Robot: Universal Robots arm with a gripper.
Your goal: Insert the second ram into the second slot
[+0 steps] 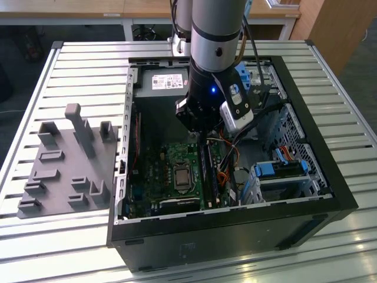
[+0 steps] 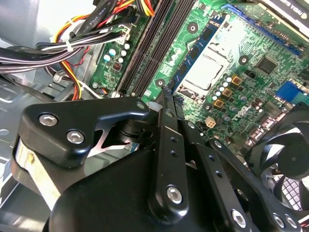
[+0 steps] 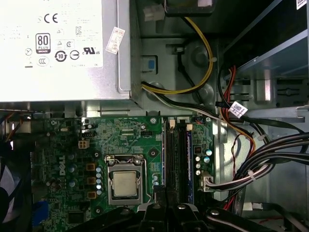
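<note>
Inside the open computer case (image 1: pixel 330 177), which lies on the slatted counter (image 1: pixel 70 65), we find the arm reaching down so that the gripper (image 1: pixel 196 137) hangs just above the memory slots (image 1: pixel 208 174). These sit on the green motherboard (image 1: pixel 168 156), beside the processor socket (image 1: pixel 181 175).

In both wrist views the gripper is clenched, its fingertips (image 2: pixel 167 107) close together over one end of the slot row. We cannot tell whether anything is pinched between them, nor whether they touch the board.

In the first wrist view we record one blue ram stick (image 3: pixel 189 164) standing on edge in the slot lane nearest the capacitors (image 3: pixel 198 165) and the cable bundle (image 3: pixel 270 154). Whether this stick is the first or the second we cannot tell.

A grey fixture (image 1: pixel 65 171) sits on the counter at the exterior view's left, apart from the case.
</note>
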